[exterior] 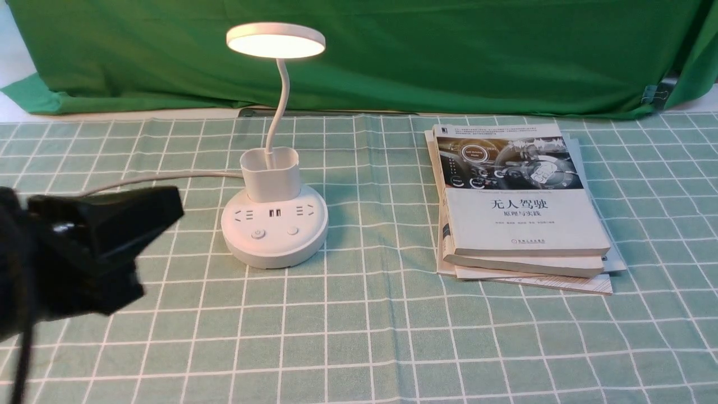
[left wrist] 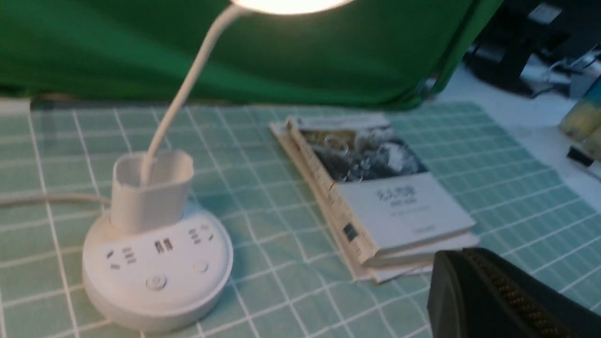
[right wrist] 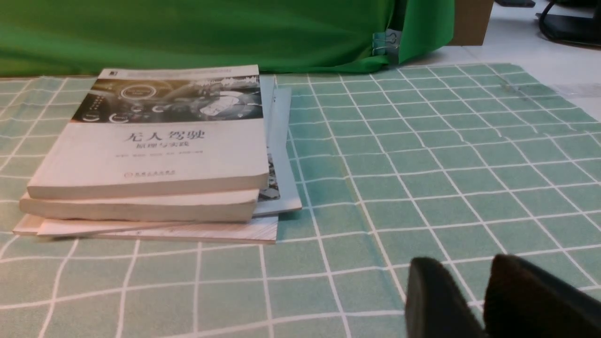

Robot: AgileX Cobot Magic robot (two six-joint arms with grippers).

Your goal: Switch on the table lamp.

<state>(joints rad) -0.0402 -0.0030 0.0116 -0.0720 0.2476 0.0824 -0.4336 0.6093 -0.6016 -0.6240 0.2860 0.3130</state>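
The table lamp [exterior: 274,224] stands left of centre toward the far edge of the surface [exterior: 359,336]. Its disc head [exterior: 275,40] glows, so the task looks done. The left end effector [exterior: 168,209] hangs near its base, pinched closed and empty; the right end effector [right wrist: 479,281] seems narrowly parted, empty.

The gripper [left wrist: 453,281], jaws closed and empty, touches nothing. Ahead of it the lamp [left wrist: 155,277] stands lit. The books [left wrist: 375,197] lie beside the lamp, also ahead.
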